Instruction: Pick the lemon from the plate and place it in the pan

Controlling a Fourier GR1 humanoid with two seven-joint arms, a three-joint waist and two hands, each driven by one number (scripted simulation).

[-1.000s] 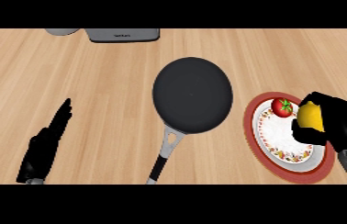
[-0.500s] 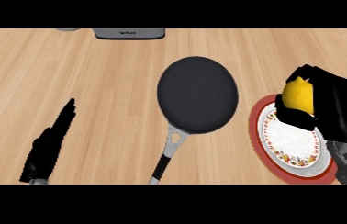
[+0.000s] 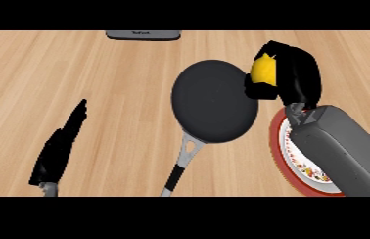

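Now the right hand (image 3: 289, 79), curled round the lemon (image 3: 264, 70), has lifted it off the plate (image 3: 283, 150) to the pan's (image 3: 214, 102) right rim; release comes next. Left hand (image 3: 59, 147) rests open.

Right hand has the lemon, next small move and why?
Probably carry it a little further left, then lower. The right hand, curled round the lemon, sits at the right rim of the pan, not yet over its middle.
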